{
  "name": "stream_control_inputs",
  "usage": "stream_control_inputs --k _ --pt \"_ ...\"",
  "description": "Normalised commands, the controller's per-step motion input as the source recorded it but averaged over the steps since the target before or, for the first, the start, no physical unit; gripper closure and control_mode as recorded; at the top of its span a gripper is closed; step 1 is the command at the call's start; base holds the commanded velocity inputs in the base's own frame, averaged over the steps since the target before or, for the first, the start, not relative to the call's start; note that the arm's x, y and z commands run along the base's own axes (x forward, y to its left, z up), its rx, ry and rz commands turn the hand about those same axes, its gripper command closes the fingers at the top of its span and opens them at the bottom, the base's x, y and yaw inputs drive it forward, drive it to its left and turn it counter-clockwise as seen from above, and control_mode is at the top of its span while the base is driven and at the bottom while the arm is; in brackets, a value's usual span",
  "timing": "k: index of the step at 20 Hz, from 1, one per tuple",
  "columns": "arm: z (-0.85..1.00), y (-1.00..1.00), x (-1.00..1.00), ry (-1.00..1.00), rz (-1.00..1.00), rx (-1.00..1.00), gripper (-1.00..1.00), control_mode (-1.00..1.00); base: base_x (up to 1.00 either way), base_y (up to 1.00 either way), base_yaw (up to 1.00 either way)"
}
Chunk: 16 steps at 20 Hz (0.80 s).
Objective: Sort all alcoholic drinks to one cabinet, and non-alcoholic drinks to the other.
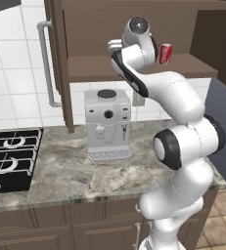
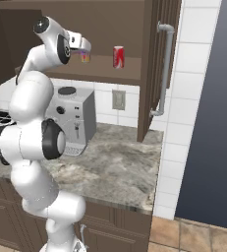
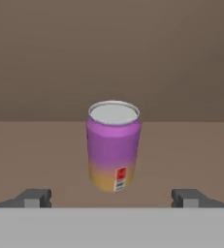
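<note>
Cabinet shelf (image 2: 102,67): purple can (image 3: 113,145), red can (image 2: 118,56), apparently upright.

Kitchen: hob (image 1: 9,158), coffee machine (image 1: 107,124), wooden cabinets (image 1: 134,29).

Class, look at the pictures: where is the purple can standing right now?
The purple can stands upright on the open cabinet's shelf, centred in the hand view ahead of the open jaws. In the right base view it sits left of the red can.

Raised arm, end effector (image 3: 112,198) wide open
</note>
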Motion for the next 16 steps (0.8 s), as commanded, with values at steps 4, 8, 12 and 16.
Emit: stream_control_inputs --k 4,8,12,16 --pt "-0.58 0.00 -1.00 0.00 0.00 0.00 -1.00 -1.00 0.00 0.00 0.00" --pt "-0.64 -0.09 -1.00 0.00 -0.01 0.00 -1.00 -1.00 0.00 0.00 0.00" --pt "-0.50 -0.14 -1.00 0.00 -0.03 0.01 -1.00 -1.00 0.00 0.00 0.00" --pt "-0.44 -0.12 -1.00 0.01 -0.04 0.02 -1.00 -1.00 0.00 0.00 0.00"
